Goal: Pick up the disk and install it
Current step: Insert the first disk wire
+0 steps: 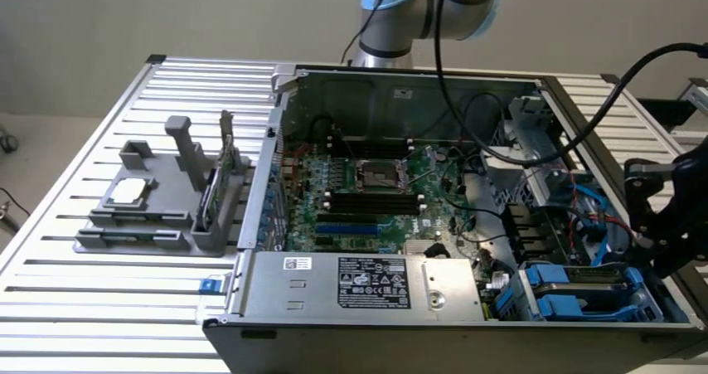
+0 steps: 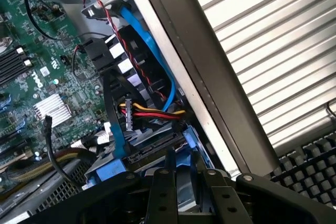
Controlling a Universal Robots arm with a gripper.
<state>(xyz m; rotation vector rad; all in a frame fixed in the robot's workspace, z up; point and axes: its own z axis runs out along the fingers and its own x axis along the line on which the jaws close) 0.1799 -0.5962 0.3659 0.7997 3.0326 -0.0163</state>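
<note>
Here the gripper (image 2: 186,178) hangs low over the disk (image 1: 575,277).

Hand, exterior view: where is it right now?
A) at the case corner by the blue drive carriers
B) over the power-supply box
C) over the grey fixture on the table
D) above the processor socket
A: the hand sits at a corner of the case on the exterior view's right, beside the blue drive carriers.
</note>
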